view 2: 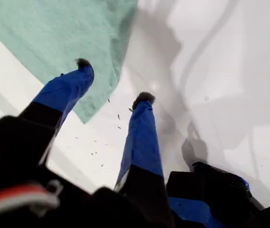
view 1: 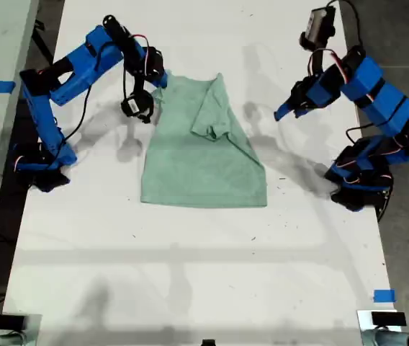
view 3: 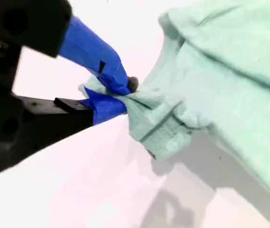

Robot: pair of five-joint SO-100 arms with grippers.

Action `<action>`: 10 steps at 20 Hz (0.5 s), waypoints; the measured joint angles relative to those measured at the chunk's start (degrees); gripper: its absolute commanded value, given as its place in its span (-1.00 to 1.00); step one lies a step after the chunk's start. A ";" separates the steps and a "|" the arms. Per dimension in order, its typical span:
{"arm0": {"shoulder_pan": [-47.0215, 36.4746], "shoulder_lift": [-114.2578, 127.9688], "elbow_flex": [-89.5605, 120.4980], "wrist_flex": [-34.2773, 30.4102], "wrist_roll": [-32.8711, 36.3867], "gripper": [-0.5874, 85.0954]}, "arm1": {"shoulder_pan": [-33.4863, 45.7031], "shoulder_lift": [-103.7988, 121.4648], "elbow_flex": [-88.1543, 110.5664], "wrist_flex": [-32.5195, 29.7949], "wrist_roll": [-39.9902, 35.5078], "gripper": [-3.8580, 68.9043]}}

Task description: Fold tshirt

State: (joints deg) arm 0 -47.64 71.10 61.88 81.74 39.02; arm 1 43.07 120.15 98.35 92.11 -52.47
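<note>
Two arms of blue printed segments with black servo blocks and black bases, thin red, white and black cables looped along the links, black camera modules at the wrists, my first gripper (view 2: 111, 80) and my second gripper (view 3: 120, 97) with blue tapered, dark-tipped jaws.

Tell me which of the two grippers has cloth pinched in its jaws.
My second gripper, on the exterior view's left, pinches the tshirt; my first gripper hangs open, empty.

A robotics lab bench — a white table (view 1: 190, 259) carries two blue arms clamped at nine and three o'clock, loose cables trailing, blue tape markers (view 1: 384, 295) near five o'clock, dark floor around it.
</note>
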 measured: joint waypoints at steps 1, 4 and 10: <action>2.20 -1.05 -1.41 -2.11 -0.62 -0.98 | 0.00 0.26 0.09 0.00 0.00 -0.31; 5.98 -9.32 -6.94 -7.12 -1.93 -0.97 | 0.00 0.44 0.35 0.00 0.18 -0.31; 7.03 -17.31 -7.03 -17.23 -2.20 -0.45 | -2.11 0.44 2.02 -0.53 2.72 -0.31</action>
State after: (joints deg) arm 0 -40.61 53.79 54.84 64.51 36.83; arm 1 40.96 120.59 100.37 91.58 -49.75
